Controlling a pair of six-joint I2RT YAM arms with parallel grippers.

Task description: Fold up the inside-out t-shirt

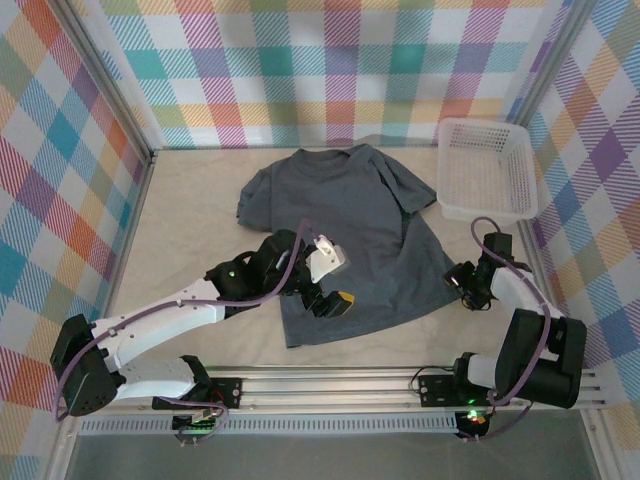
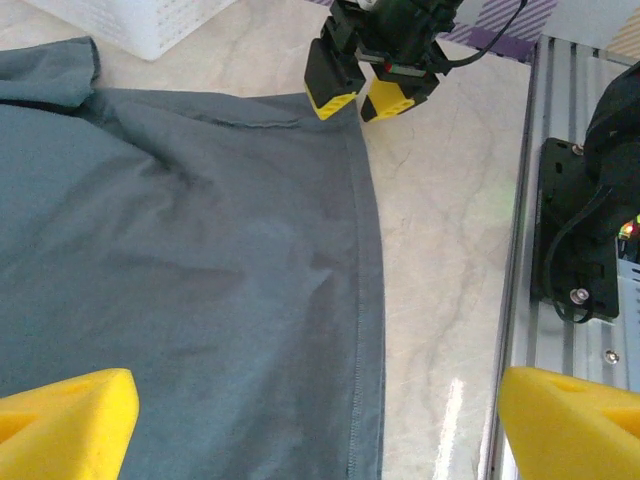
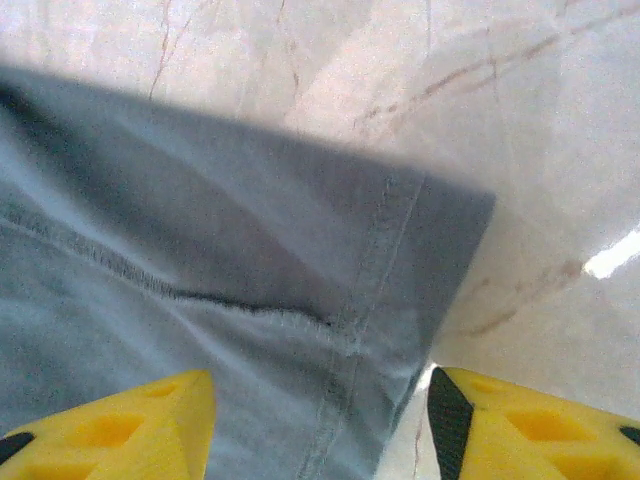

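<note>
L arm (image 1: 170, 325): white, runs from the near-left base diagonally to the shirt's near half.
L gripper (image 2: 318, 420): over the shirt's bottom hem, near its middle. Yellow fingers (image 2: 70, 410) spread wide, one above cloth and the other above bare table by the rail. Nothing held between them.
Shirt (image 1: 350, 230): dark grey tee, spread mostly flat at table centre. Collar twd the far wall, hem twd the arms, sleeves out to both sides. Soft wrinkles across the body. L wrist view shows the hem stitch line running along the cloth edge. R wrist view shows a raised seam meeting the hem at the near-right corner.
Table (image 1: 200, 200): pale marbled top, bare around the shirt.
Rail (image 1: 350, 385): alu bar along the near edge, both bases bolted on it.
R gripper (image 2: 362, 100): at the shirt's near-right corner, low over it. Yellow tips partway apart, narrower than the L pair, with cloth and a seam between them in the R wrist view. Cloth there lies flat. Can't tell if the tips touch it.
R arm (image 1: 535, 350): black and white, bent up from the near-right base.
Basket (image 1: 488, 168): white plastic, far right, just beside the shirt's right sleeve.
Walls (image 1: 60, 150): pastel plaid cloth on three sides.
</note>
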